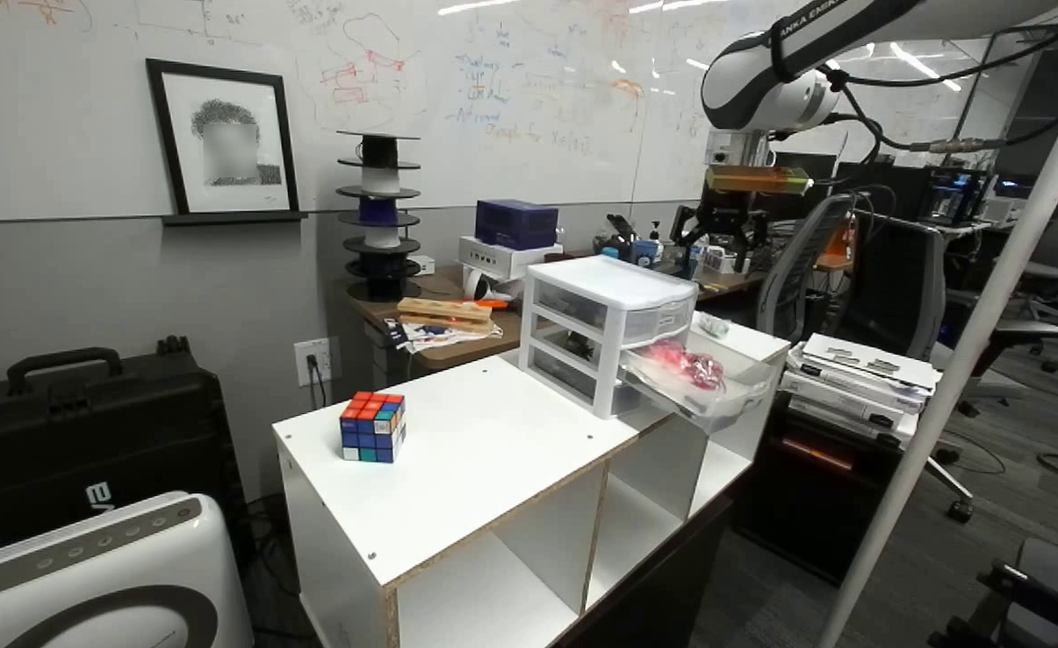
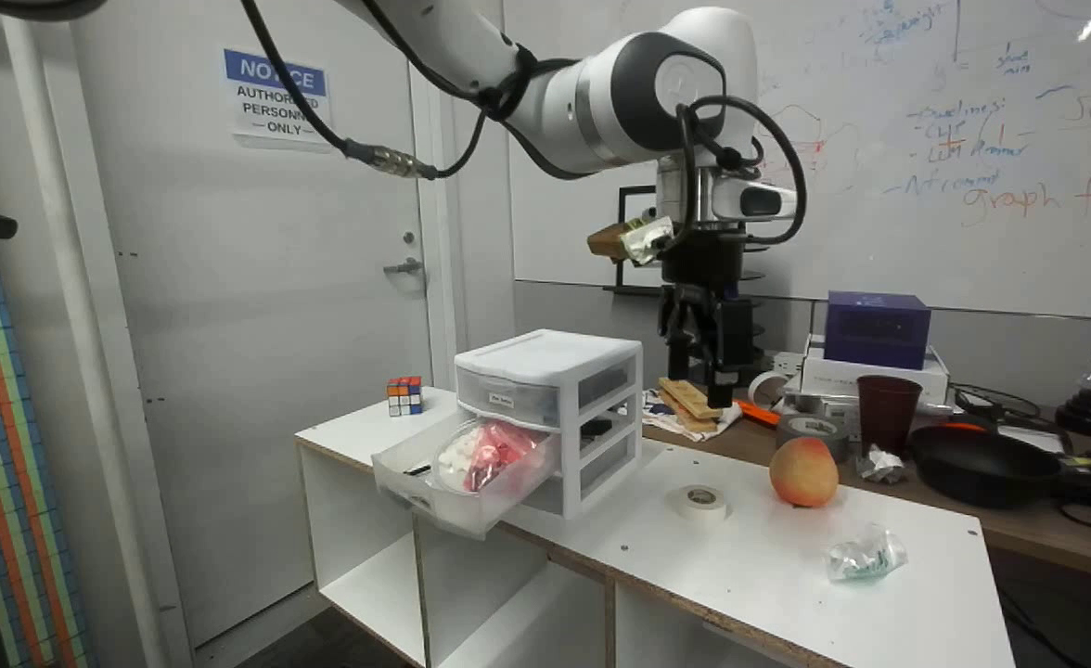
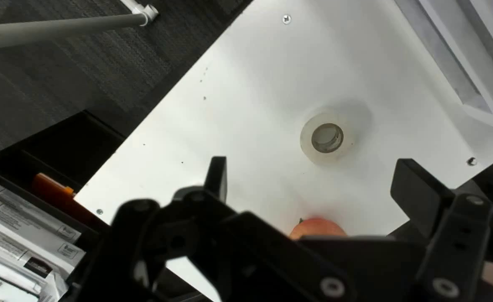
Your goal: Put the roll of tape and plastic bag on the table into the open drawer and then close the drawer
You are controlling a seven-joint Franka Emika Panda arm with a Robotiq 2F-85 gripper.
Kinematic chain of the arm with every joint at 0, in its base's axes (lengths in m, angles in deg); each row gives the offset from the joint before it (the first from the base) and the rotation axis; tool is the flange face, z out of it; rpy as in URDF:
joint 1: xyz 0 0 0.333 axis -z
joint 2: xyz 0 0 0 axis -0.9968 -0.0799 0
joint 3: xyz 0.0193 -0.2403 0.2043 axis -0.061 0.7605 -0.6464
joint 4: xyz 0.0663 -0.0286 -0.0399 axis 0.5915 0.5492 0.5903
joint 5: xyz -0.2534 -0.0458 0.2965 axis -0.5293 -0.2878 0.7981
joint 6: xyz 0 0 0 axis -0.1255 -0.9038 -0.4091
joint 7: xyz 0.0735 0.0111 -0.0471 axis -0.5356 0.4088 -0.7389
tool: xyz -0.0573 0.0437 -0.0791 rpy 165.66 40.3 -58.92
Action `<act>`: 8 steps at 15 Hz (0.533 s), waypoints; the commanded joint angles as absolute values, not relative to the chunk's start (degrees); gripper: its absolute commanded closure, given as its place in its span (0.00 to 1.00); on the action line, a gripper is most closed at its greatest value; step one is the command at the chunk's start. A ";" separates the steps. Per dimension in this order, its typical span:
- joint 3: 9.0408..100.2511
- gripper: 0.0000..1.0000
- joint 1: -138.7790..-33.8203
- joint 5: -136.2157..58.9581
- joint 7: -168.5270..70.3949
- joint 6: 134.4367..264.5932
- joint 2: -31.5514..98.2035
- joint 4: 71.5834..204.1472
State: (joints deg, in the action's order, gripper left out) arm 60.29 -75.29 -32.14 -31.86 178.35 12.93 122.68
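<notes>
My gripper hangs well above the white table, fingers pointing down. In the wrist view the gripper is wide open, and nothing is between its pads. A white roll of tape lies flat on the tabletop beside the drawer unit; in the wrist view the roll of tape shows beyond the fingertips. The clear, crumpled plastic bag rests nearer the table's end. Below the unit's top drawer, the open drawer is pulled out over the table edge, with pink and white items inside.
An orange-red fruit sits between tape and bag, toward the dark desk. The three-drawer unit rises from the tabletop, with a Rubik's cube on its far side. A desk with a pan and a cup adjoins the table.
</notes>
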 commanded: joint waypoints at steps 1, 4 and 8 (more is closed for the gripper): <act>59.84 0.00 -74.07 -28.66 -29.41 179.44 5.65 113.34; 59.68 0.00 -73.57 -27.53 -28.57 178.42 1.14 108.62; 59.10 0.00 -73.24 -26.45 -27.93 177.74 -3.64 103.92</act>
